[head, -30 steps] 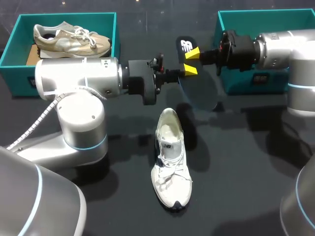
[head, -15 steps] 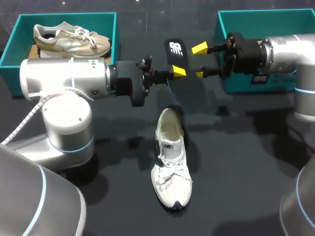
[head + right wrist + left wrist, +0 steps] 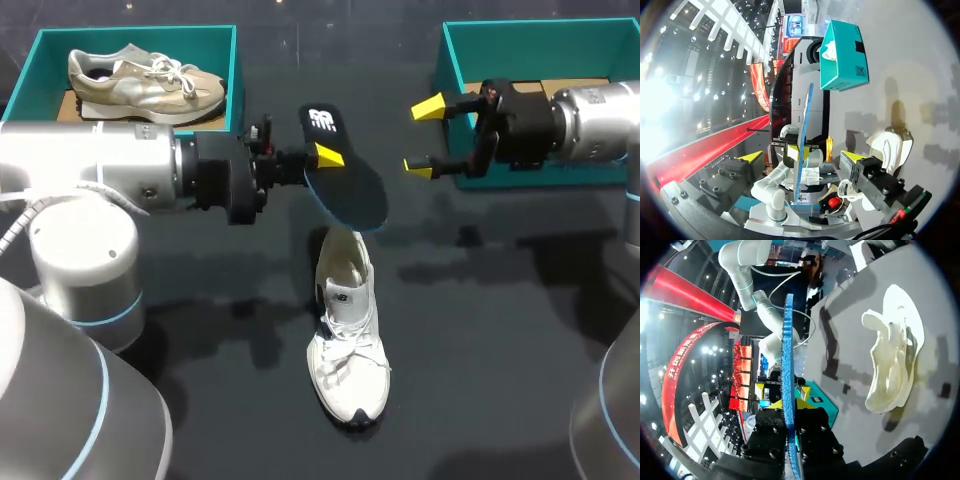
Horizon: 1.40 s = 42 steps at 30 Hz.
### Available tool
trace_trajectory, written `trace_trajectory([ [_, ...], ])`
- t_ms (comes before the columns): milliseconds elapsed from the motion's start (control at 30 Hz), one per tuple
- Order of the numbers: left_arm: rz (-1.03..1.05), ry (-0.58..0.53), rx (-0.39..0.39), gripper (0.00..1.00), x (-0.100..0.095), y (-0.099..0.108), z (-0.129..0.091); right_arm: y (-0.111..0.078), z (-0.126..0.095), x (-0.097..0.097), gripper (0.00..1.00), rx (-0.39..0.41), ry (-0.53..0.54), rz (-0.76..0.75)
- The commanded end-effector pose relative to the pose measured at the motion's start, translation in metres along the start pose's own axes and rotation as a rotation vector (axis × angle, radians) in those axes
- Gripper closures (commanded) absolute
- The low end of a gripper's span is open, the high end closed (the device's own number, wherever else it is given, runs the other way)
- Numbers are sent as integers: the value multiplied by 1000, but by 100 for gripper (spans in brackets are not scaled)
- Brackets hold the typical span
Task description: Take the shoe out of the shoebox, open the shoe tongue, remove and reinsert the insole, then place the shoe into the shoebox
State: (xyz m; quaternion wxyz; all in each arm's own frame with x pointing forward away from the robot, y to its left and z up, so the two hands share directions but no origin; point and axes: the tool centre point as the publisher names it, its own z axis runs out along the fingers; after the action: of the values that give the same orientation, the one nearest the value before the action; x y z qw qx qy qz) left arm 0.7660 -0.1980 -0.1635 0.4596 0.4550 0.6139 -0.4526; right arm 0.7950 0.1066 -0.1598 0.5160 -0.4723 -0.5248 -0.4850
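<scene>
Dark insole (image 3: pixel 350 190), white mark at heel

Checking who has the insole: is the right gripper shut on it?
No: in the head view the right gripper is open and apart from the insole, which the left gripper holds between its fingers.

soft overhead light, faint shadows on the dark table (image 3: pixel 500 350), glare at warped wrist-view edges

Dark table (image 3: pixel 500 350) — white shoe (image 3: pixel 347 340), left shoebox (image 3: pixel 140 32), right shoebox (image 3: pixel 540 28).
</scene>
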Motion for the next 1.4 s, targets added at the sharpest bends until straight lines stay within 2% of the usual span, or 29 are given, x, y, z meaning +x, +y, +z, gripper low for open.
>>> trace_trajectory([
  [33,-101,36,17,100,-4,-10,-29,-6,-1,3,0,-10,-7,0],
  [233,-497,93,70,100,-5,-15,-35,-6,-1,3,0,-10,-7,0],
  [900,-497,93,70,100,-5,-15,-35,-6,-1,3,0,-10,-7,0],
  [1133,-806,187,22,100,-17,-25,-39,-6,-1,3,0,-10,-7,0],
  [1400,-1086,257,-33,100,-21,-30,-49,-6,-1,3,0,-10,-7,0],
])
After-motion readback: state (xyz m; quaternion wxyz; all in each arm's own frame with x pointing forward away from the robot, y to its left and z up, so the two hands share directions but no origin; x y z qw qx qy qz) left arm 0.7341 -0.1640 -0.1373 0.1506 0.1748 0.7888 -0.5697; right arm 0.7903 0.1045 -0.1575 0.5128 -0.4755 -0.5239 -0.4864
